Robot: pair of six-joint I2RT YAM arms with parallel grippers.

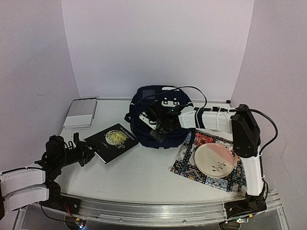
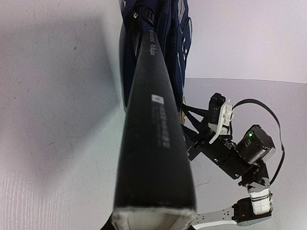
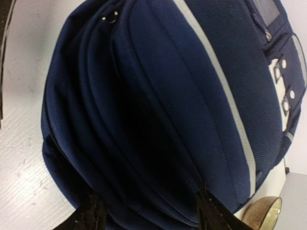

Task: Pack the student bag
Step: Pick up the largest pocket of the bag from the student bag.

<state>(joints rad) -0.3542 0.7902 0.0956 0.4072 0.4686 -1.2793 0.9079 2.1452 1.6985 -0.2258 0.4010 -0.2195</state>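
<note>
While the left gripper (image 1: 85, 152) pinches the book (image 1: 112, 139) by its near edge, spine aimed straight at the bag (image 1: 142, 103) lying at the table's back centre, the right gripper (image 1: 159, 129) hangs just over the bag's near end, 2 fingers spread wide, forearm stretched level across from the right.

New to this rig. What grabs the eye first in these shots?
The big navy backpack at the back middle of the table, with the right gripper poised at its front, jaws open. Next, the black book at the front left, its edge clamped in the left gripper. On the right, a pale plate sits on a patterned mat.
</note>
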